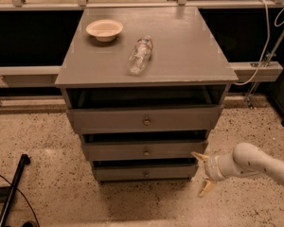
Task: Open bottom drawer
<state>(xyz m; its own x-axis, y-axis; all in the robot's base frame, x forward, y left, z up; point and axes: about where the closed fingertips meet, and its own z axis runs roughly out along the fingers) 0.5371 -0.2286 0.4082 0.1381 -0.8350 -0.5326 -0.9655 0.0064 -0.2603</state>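
Note:
The grey cabinet (pixel 146 60) has three drawer fronts stacked below its top. The bottom drawer (pixel 118 173) is the narrowest and shallowest, with a small round metal knob (pixel 145 174) at mid-front. It sits a little forward, with a dark gap above it. My gripper (pixel 203 173) is at the lower right, just beside the right end of the bottom drawer. Its two pale fingers (pixel 200 157) are spread apart, one above the other, and hold nothing. The white arm runs off to the right edge.
A cream bowl (pixel 104 29) and a clear plastic bottle (pixel 140 56) lying on its side rest on the cabinet top. A black leg (pixel 12 188) lies on the speckled floor at lower left. A white cable (pixel 265 37) hangs at upper right.

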